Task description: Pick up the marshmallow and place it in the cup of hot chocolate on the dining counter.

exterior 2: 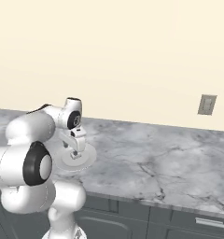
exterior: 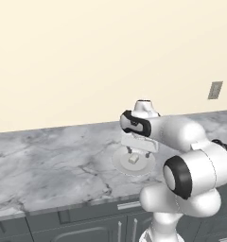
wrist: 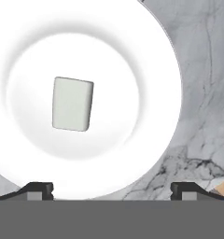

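The gripper [exterior: 136, 153] is hovering just above the plate [exterior: 119, 164], jaws spread wide and holding nothing. The marshmallow [wrist: 73, 103] is lying in the middle of the plate, which is sitting on the marbled table [exterior: 49, 165] toward its front edge, in front of the arm.

The step in hand looks like the grasp approach. In the hand view the marshmallow is sitting left of the midline between the fingertips [wrist: 38, 189], so the hand probably needs shifting that way before dropping. It should be descending straight, stopping short of the plate surface, then closing gently, since the block looks soft and small. Pushing down risks sliding the plate. The cup of hot chocolate isn't anywhere I can see from here.
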Controlling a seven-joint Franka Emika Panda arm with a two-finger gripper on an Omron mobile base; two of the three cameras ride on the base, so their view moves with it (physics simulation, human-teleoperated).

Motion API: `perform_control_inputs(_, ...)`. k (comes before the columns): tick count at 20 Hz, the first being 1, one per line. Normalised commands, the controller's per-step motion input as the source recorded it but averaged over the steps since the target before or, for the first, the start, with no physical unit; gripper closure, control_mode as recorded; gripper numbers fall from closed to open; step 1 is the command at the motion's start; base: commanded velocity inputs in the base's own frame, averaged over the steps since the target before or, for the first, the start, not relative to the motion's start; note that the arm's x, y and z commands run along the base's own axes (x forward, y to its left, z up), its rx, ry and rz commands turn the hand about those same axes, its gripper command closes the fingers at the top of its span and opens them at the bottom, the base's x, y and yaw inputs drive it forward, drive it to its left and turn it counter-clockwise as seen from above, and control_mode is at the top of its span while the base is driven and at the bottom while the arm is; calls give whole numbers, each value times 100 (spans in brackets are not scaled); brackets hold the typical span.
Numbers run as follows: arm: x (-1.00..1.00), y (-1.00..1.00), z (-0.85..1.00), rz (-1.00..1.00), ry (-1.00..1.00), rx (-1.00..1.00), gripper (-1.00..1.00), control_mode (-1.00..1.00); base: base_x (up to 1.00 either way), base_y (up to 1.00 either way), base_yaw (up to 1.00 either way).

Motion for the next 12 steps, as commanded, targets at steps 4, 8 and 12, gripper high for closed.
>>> perform_control_inputs(4, 3, 0, -23, 0, 0, 0, -100, -100, 0, 0, 0)
perform_control_inputs(8, 7, 0, -28, 0, 0, 0, -100, -100, 0, 0, 0)
perform_control_inputs(12, 25, 0, -25, 0, 0, 0, -100, -100, 0, 0, 0)
